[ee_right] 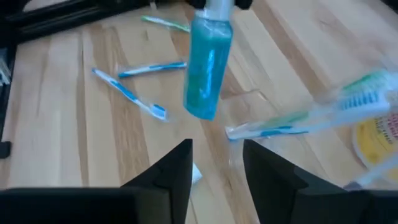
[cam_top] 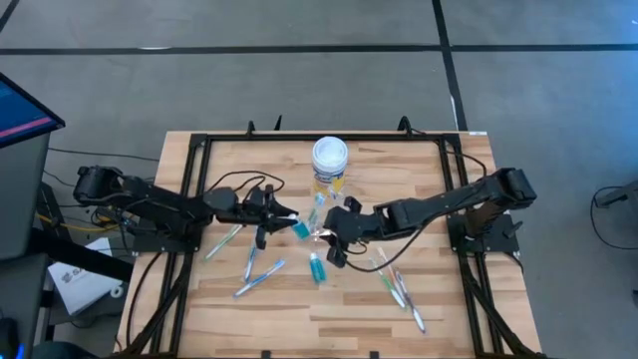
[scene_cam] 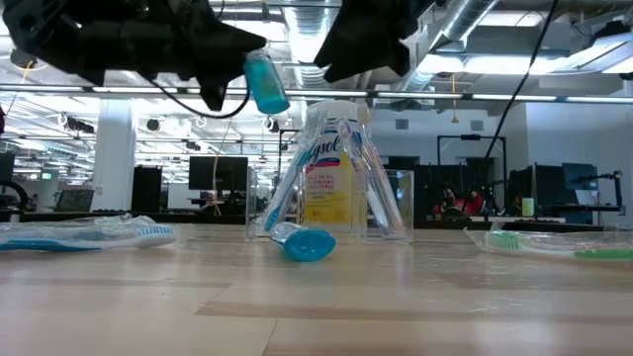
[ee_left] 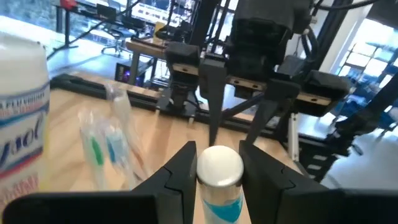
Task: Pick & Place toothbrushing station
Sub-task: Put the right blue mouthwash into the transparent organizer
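My left gripper (cam_top: pixel 287 219) is shut on a small teal tube (scene_cam: pixel 265 84), held above the table's middle. My right gripper (ee_right: pixel 217 163) is open and empty, facing it from the right, just past the tube. Between them, a small clear cup (scene_cam: pixel 393 205) stands on the table. Several toothbrushes (scene_cam: pixel 348 173) lean in it. A second teal tube (cam_top: pixel 317 267) lies on the wood, nearer the front. Loose toothbrushes lie on the left (cam_top: pixel 251 263) and on the right (cam_top: pixel 397 287). My left gripper pinches the teal tube's white cap end (ee_left: pixel 219 167) between its two fingers, coming from the table's left. The tube's teal body (ee_right: pixel 205 68) hangs below the fingers, a little tilted, lifted clear of the table.
A larger yellow jar with a white lid (cam_top: pixel 330 160) stands just behind the cup. A black frame (cam_top: pixel 195 189) runs around the wooden table top. Bare wood lies along the front edge.
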`<action>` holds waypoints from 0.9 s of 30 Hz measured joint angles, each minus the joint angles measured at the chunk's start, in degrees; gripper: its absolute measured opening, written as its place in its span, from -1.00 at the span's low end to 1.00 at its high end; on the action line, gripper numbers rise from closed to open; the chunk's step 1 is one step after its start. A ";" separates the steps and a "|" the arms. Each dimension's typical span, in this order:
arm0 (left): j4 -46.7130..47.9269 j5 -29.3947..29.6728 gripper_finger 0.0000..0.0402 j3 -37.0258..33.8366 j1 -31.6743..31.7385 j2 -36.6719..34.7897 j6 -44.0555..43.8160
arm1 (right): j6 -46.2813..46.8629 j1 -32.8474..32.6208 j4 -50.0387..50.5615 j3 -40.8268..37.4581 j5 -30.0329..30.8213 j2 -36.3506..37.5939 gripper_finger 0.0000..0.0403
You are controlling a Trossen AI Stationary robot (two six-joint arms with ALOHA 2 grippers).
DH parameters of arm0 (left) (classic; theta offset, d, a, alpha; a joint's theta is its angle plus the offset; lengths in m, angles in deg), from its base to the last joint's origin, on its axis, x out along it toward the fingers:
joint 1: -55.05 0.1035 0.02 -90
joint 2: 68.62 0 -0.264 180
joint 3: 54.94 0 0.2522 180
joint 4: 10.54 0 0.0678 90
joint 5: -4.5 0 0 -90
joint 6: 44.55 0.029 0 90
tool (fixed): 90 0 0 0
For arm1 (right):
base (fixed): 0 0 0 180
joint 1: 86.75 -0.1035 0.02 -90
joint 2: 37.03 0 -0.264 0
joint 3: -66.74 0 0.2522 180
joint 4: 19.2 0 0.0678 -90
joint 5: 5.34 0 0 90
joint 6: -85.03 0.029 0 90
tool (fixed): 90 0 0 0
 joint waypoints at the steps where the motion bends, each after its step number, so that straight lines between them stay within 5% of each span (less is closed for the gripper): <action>1: 1.03 0.55 -0.57 0.69 0.00 0.00 0.64 | 0.02 -0.35 0.70 -0.01 0.43 0.26 -0.36; 7: 3.59 2.60 -0.57 3.31 0.94 1.84 2.46 | 0.03 -2.12 2.40 -0.03 3.72 0.88 -0.39; 19: 4.14 2.96 -0.57 13.10 3.78 19.20 2.64 | 3.62 -3.83 11.81 -0.04 11.29 0.84 -0.39; 27: 5.31 3.02 -0.57 15.86 3.78 22.29 2.85 | 5.59 -5.84 17.64 -0.04 18.53 0.84 -0.39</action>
